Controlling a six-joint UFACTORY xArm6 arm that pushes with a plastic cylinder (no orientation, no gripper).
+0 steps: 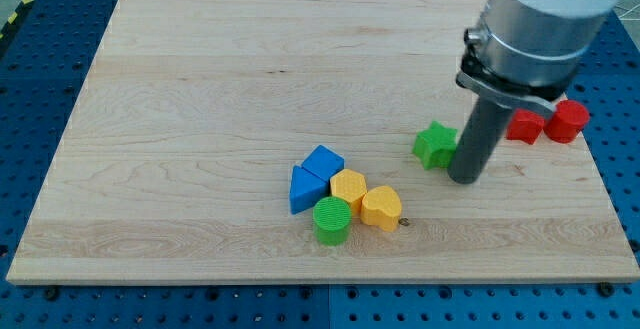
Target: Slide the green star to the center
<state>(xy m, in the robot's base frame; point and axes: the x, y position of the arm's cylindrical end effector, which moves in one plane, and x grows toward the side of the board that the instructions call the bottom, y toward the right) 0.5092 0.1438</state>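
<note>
The green star (435, 144) lies on the wooden board (200, 99), right of the board's middle. My tip (465, 178) rests on the board just to the star's right and slightly below it, touching or almost touching its right side. The dark rod rises from there to the grey arm body at the view's top right.
A cluster sits below the board's middle: a blue cube-like block (323, 161), a blue triangular block (304, 190), a yellow hexagon-like block (348, 187), a yellow heart (381, 208) and a green cylinder (332, 220). Two red blocks (525, 125) (568, 121) lie near the right edge.
</note>
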